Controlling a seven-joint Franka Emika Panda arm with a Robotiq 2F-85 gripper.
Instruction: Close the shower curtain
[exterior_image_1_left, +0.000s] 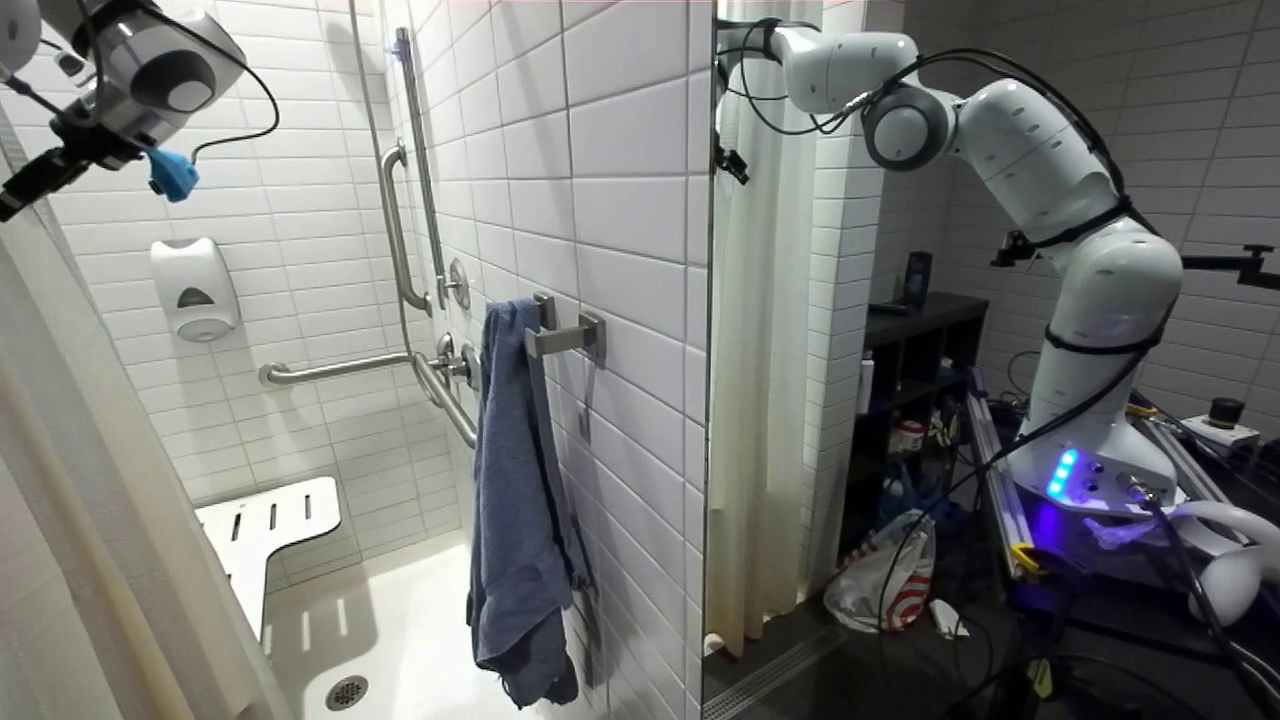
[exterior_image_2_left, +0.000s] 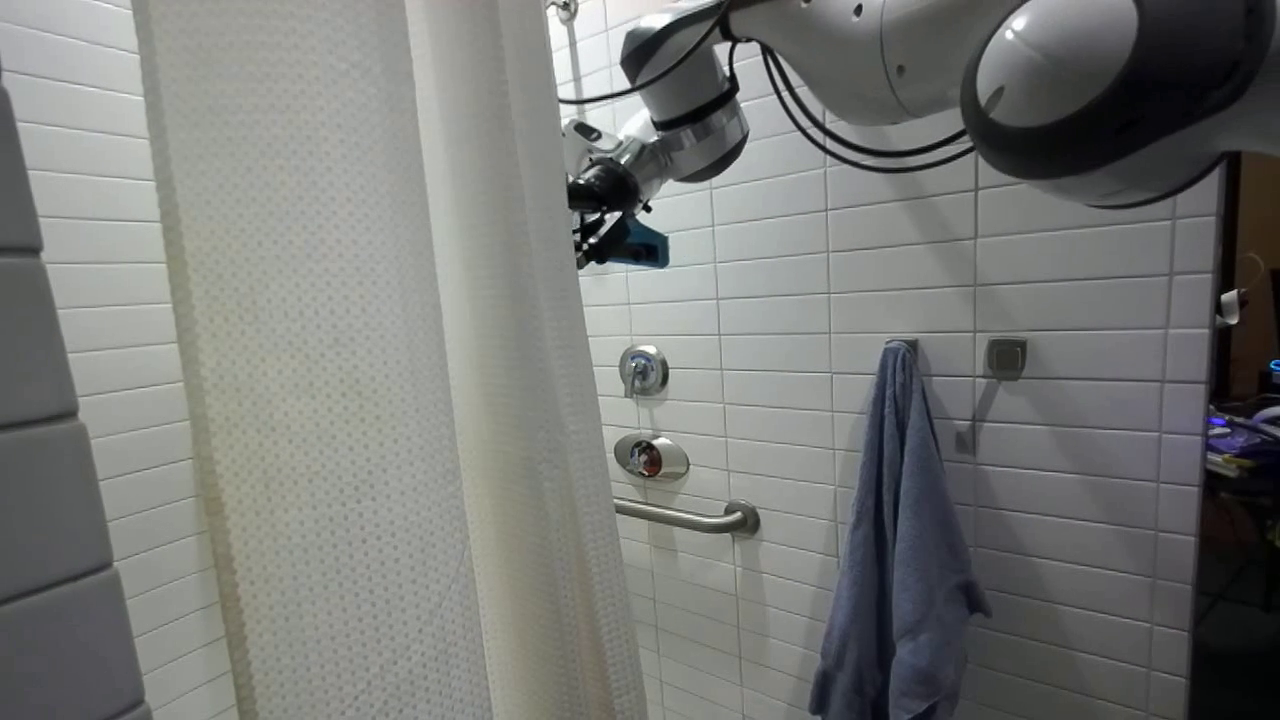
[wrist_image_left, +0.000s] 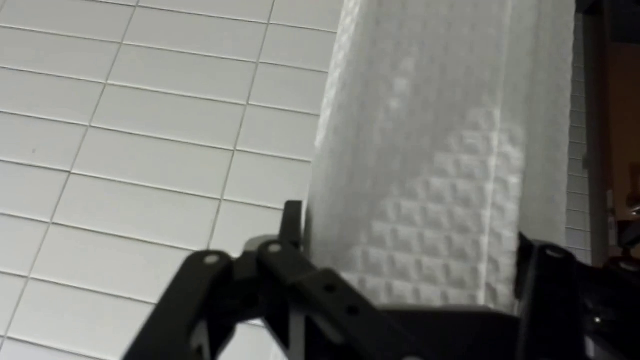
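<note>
The hand (wrist_image_left: 407, 222) stood wide, its black fingers (wrist_image_left: 291, 220) well apart, and in the wrist view the shower curtain (exterior_image_2_left: 320, 400) hung in the gap between them. One edge of the off-white cloth lay just beside one finger, while the other finger showed in front of a farther strip of it; I cannot tell whether either finger touched it. In an exterior view the cloth fell in long folds nearer the camera than the hand, hid the fingertips, and reached well below them.

A blue piece (exterior_image_1_left: 173, 175) sat close by the hand, and the white arm (exterior_image_2_left: 880, 60) led up and away from it. Below the hand, on a tiled wall (exterior_image_2_left: 770, 275), were a round control (exterior_image_2_left: 643, 370), an oval fitting (exterior_image_2_left: 652, 456) under it, and lower again a metal grab bar (exterior_image_2_left: 690, 515). A blue-grey towel (exterior_image_2_left: 895, 560) hung on the same wall, lower than the hand and well apart from it. In an exterior view a white dispenser (exterior_image_1_left: 195, 290) was fixed below the hand's level, with a slotted white seat (exterior_image_1_left: 290, 518) beneath it and a floor drain (exterior_image_1_left: 347, 692) lowest of all.
</note>
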